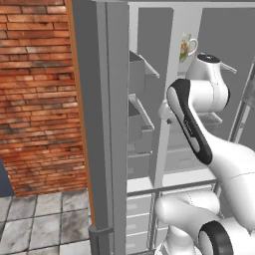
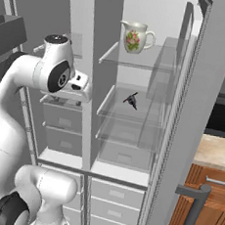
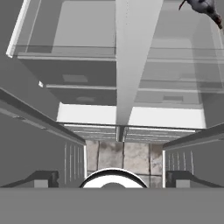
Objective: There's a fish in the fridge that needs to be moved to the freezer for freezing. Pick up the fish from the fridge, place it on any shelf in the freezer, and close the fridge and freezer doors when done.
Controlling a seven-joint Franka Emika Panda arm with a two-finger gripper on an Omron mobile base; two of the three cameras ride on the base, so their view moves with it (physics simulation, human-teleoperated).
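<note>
My gripper [image 3: 113, 178] is open and empty: in the hand view its two dark fingertips [image 3: 43, 178] stand wide apart, pointing down at the white post that divides the unit. I hover in front of that post, short of either compartment.

The fish [image 2: 131, 100] is a small dark grey shape lying on the middle glass shelf [image 2: 128, 117] of the fridge [image 2: 136, 87], to the right of the post and one shelf below a flowered white jug [image 2: 135, 36]. In the hand view it sits at the top right corner, well apart from my fingertips.

I judge it light, slick and a little soft, so it may slide. I would close across the thickest part of the body, not the thin tail.

The freezer [image 1: 142, 114], left of the post, holds grey bins. Both doors are open.
</note>
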